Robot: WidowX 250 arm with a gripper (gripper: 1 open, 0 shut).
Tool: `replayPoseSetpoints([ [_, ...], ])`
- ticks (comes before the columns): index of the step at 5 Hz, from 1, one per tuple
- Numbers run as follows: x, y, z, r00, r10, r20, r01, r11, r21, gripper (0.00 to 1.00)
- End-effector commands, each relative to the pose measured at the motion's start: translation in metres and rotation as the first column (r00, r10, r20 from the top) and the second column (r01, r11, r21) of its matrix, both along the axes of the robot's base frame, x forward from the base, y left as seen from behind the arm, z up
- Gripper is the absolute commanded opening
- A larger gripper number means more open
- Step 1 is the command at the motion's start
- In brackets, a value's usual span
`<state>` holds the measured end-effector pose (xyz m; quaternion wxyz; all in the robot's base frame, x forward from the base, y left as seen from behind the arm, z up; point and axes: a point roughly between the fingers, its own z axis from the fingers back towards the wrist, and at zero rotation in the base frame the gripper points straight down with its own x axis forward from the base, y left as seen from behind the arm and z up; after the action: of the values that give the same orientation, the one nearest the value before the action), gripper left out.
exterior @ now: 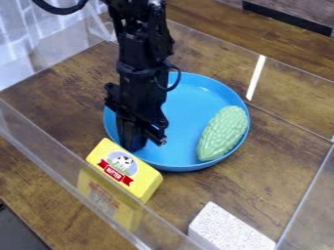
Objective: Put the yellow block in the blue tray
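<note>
The yellow block [121, 169], with a red-and-white face label on top, lies on the wooden table just in front of the blue tray's [196, 101] near-left rim. My black gripper [137, 139] points straight down at the tray's left edge, just behind the block. Its fingers are shut with nothing visible between them. The fingertips stand low at the rim, and whether they touch it I cannot tell. The block is apart from the gripper and outside the tray.
A green bumpy oval lump [225, 133] lies in the right half of the tray. A white-grey speckled block [232, 228] sits at the front right. Clear plastic walls [59, 166] fence the table at the front and left.
</note>
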<state>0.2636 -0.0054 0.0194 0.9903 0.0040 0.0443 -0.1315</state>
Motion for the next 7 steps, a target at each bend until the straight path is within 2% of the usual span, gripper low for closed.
replayPoseSetpoints([
  [1,-0.006,0.001,0.005,0.999,0.038,0.009,-0.038,0.999,0.001,0.0],
  [3,-0.016,-0.014,0.003,0.987,0.163,0.013,-0.163,0.987,0.002,0.0],
  [5,-0.026,-0.007,-0.002,0.992,0.125,0.016,-0.125,0.992,0.001,0.0],
  [7,-0.009,-0.007,-0.003,0.988,0.155,0.015,-0.155,0.988,-0.001,0.0],
])
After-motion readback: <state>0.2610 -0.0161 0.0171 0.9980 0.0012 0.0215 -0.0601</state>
